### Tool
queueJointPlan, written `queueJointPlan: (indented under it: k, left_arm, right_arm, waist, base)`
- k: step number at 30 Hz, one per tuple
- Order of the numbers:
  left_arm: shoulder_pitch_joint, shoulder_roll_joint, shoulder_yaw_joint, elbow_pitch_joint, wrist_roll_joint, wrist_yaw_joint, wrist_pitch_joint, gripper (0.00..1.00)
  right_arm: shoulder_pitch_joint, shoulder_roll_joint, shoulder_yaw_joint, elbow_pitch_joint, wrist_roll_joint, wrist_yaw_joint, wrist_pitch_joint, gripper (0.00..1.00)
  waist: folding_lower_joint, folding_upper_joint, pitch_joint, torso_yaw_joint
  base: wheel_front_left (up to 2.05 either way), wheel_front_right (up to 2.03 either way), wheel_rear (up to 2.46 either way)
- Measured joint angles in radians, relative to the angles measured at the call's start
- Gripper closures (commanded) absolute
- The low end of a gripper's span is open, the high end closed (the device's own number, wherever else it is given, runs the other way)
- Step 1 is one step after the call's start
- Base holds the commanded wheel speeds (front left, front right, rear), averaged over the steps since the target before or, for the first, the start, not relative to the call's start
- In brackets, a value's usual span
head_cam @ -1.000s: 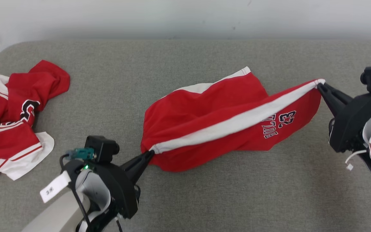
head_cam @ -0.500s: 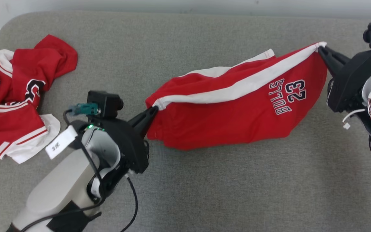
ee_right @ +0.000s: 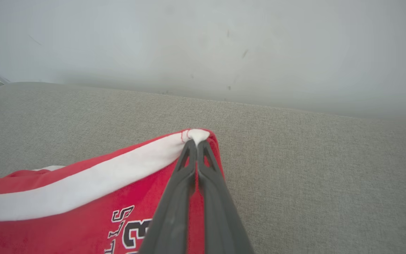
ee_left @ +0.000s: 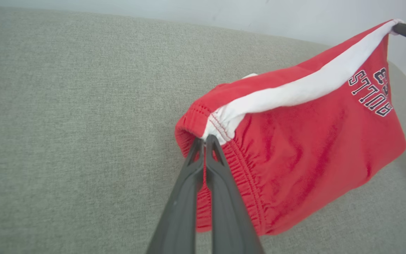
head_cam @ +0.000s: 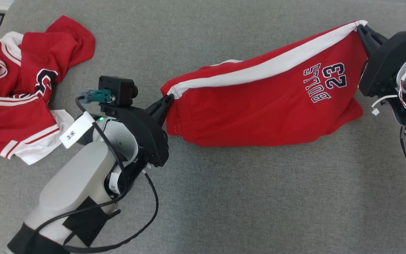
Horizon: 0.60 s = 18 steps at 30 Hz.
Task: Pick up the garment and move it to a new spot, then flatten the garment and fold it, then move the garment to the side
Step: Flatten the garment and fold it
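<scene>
We hold the shorts strung over the worktop, left tool pinching their 9 o'clock end, right tool their 2 o'clock corner. Too much pull could slip either thin pinch and drop that end

A crumpled red and white jersey lies in the upper left of the head view, white-trimmed, with thin red stripes on its hem and a dark number partly hidden in its folds. It rests on a table covered in grey woven fabric with a rounded corner. Behind the table's far edge rises a pale wall with a few small dark marks
</scene>
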Motion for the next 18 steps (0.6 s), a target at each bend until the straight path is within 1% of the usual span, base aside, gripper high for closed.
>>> queueJointPlan:
  k: [1, 2, 3, 4, 5, 11, 18]
  left_arm:
    - [-0.005, -0.002, -0.002, 0.007, 0.005, -0.001, -0.001, 0.81]
    - [-0.012, -0.005, -0.005, 0.016, 0.014, -0.002, -0.006, 0.56]
    - [-0.021, -0.009, -0.006, 0.029, 0.024, -0.002, -0.014, 0.43]
    - [-0.029, -0.012, -0.007, 0.036, 0.033, -0.002, -0.018, 0.15]
    - [-0.037, -0.014, -0.008, 0.041, 0.041, -0.002, -0.026, 0.00]
    - [-0.075, -0.027, -0.005, 0.087, 0.058, -0.001, -0.065, 0.00]
    - [-0.091, -0.052, -0.001, 0.144, 0.095, 0.000, -0.140, 0.00]
  right_arm:
    - [-0.007, 0.003, 0.000, 0.015, -0.002, -0.002, -0.009, 1.00]
    - [-0.010, 0.007, -0.001, 0.026, -0.003, -0.005, -0.021, 0.85]
    - [-0.017, 0.012, -0.001, 0.045, -0.003, -0.005, -0.032, 0.14]
    - [-0.021, 0.016, -0.001, 0.057, -0.003, -0.005, -0.040, 0.00]
    - [-0.025, 0.022, -0.001, 0.064, -0.003, -0.005, -0.053, 0.00]
    - [-0.061, 0.034, -0.006, 0.100, -0.005, -0.005, -0.131, 0.00]
    - [-0.112, 0.039, -0.006, 0.145, -0.010, 0.015, -0.254, 0.00]
  waist:
    - [-0.0001, 0.0000, 0.004, 0.002]
    - [0.0000, 0.0000, 0.008, 0.004]
    - [0.0000, 0.0000, 0.011, 0.006]
    - [0.0000, 0.0000, 0.014, 0.008]
    - [0.0000, 0.0000, 0.016, 0.009]
    - [-0.0001, 0.0000, 0.022, 0.011]
    - [-0.0001, 0.0000, 0.014, 0.009]
  base:
    - [0.00, 0.00, 0.00]
    - [0.00, 0.00, 0.00]
    - [0.00, 0.00, 0.00]
    - [0.00, 0.00, 0.00]
    - [0.00, 0.00, 0.00]
    - [0.00, 0.00, 0.00]
    - [0.00, 0.00, 0.00]
